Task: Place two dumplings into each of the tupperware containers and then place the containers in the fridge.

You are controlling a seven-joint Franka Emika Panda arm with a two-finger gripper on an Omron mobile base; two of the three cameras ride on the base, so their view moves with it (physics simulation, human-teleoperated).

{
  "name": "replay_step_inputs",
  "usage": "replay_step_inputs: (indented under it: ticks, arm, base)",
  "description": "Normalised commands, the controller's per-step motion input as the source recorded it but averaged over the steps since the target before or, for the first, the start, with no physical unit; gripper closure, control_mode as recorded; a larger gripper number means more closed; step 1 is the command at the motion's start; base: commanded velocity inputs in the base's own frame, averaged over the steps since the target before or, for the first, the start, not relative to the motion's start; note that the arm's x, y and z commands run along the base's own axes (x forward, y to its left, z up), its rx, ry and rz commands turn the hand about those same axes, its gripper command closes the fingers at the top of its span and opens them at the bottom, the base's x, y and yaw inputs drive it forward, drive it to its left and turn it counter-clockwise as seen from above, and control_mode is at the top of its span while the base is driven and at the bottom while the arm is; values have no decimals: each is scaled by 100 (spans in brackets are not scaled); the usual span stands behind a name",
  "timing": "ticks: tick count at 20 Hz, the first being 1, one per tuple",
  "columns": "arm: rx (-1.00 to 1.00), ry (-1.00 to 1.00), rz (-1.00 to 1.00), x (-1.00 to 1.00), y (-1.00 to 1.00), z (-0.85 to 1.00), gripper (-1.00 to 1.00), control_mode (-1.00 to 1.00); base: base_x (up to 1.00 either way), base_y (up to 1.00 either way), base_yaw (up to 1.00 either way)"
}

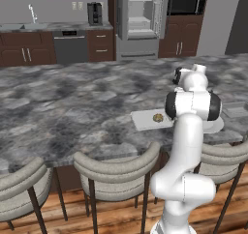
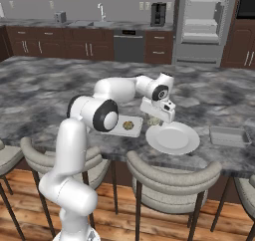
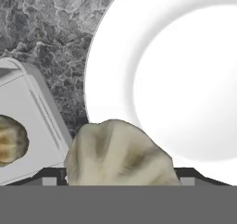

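Gripper (image 2: 157, 119) jaws wide, apparently around dumpling (image 3: 119, 153), above plate (image 2: 173, 138) edge; one dumpling (image 2: 128, 125) already in near container (image 2: 128, 127); second container (image 2: 228, 136) seems empty; fridge (image 2: 204, 23) open, waiting.

Glossy smooth round white plate (image 3: 185, 79) on polished grey-veined marble counter (image 1: 72, 107).
Translucent plastic rectangular container (image 3: 32, 102) matt; pale wrinkled dumpling (image 3: 120, 153) dull.
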Motion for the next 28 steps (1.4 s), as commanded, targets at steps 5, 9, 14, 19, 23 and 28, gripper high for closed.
replay_step_inputs:
  ticks: [5, 9, 14, 19, 23, 28]
  arm:
    - [-4, 0, 7, -1, 100, 0, 100, -100]
    - [-6, 0, 12, 0, 100, 0, 100, -100]
    - [0, 0, 18, 43, 79, 0, 100, -100]
    - [0, 1, 11, 80, 46, 0, 100, -100]
    - [0, 2, 3, 50, 12, -23, 100, -100]
    - [0, 4, 3, 23, 21, -48, 100, -100]
  base:
    - [0, 0, 0]
    - [0, 0, 0]
    - [0, 0, 0]
    - [0, 0, 0]
    - [0, 0, 0]
    - [0, 0, 0]
